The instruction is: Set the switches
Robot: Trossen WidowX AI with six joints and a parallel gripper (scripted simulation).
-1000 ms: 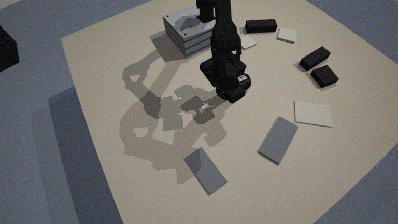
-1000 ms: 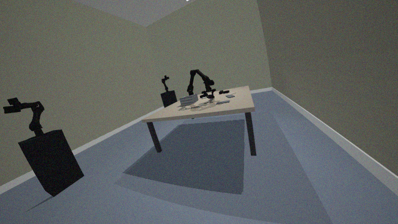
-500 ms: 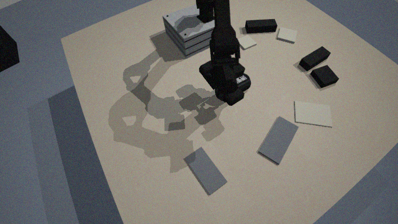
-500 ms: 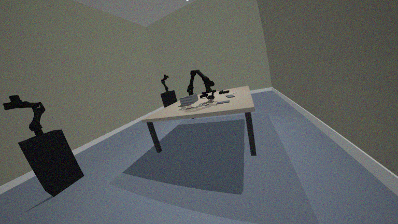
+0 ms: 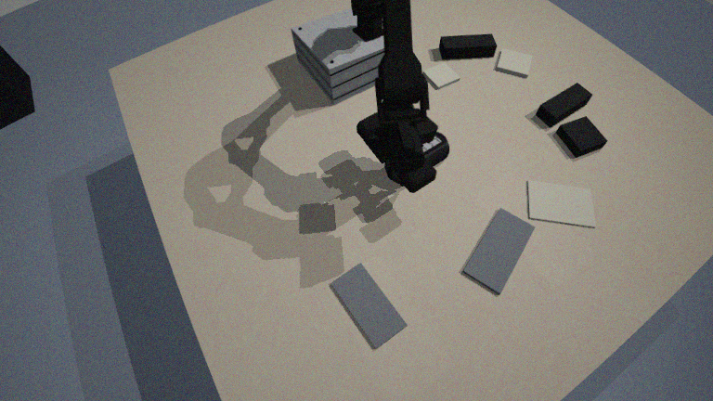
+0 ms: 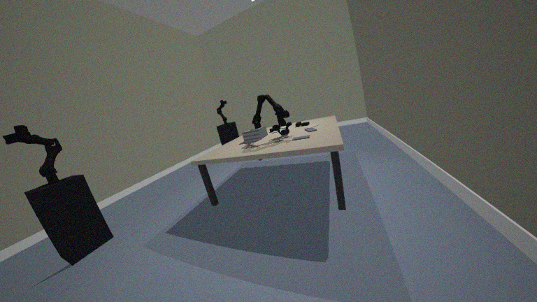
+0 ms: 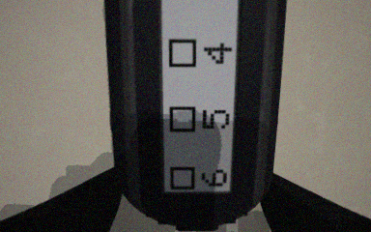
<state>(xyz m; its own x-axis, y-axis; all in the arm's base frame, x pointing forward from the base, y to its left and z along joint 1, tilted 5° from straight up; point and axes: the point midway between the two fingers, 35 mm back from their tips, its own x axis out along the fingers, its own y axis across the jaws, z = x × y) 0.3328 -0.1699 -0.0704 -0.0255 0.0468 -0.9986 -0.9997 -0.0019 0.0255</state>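
Observation:
My gripper point(image 5: 415, 168) point(image 6: 284, 127) point(image 7: 190, 175) is open around the dark grey controller unit point(image 5: 432, 150) point(image 7: 123, 97), which lies on the middle of the table point(image 5: 210, 102). In the wrist view the unit's underside faces the camera, with its pale label point(image 7: 200, 82) running up the middle. The label shows squares 4 point(image 7: 183, 53), 5 point(image 7: 183, 119) and 6 point(image 7: 183, 178), all three as empty outlines. A shadow lies over the lower part of the label. Squares 1 to 3 are out of frame. The switches are hidden.
A grey layered block point(image 5: 336, 63) bears the arm's base. Three dark blocks point(image 5: 466, 45) point(image 5: 563, 104) point(image 5: 580, 135) lie at the back right. Pale plates point(image 5: 440, 75) point(image 5: 513, 61) point(image 5: 560, 202) and grey plates point(image 5: 498, 249) point(image 5: 368, 304) lie flat. Two other arms on black pedestals point(image 6: 67, 215) point(image 6: 227, 132) stand away from the table.

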